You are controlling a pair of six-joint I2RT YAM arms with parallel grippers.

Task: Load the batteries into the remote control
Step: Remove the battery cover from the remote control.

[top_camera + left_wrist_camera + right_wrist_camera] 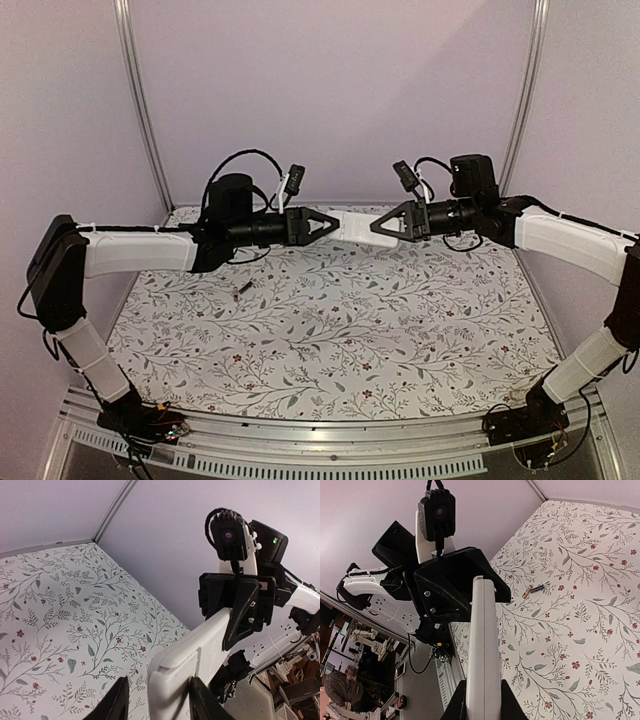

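Note:
The white remote control (354, 225) hangs in the air between my two grippers, over the far part of the table. My right gripper (482, 685) is shut on one end of the remote (482, 630), seen edge-on. My left gripper (159, 685) straddles the other end. Its right finger lies against the remote's plain white back (200, 650), where the battery cover seam shows. Its left finger (116, 700) stands apart from the remote, so the jaws are open. Two batteries (535, 590) lie end to end on the floral cloth, also in the top view (243, 289), below the left arm.
The floral tablecloth (330, 330) covers the table. Lilac walls with metal posts (140, 100) close in the back and sides. A metal rail (330, 440) runs along the near edge by the arm bases.

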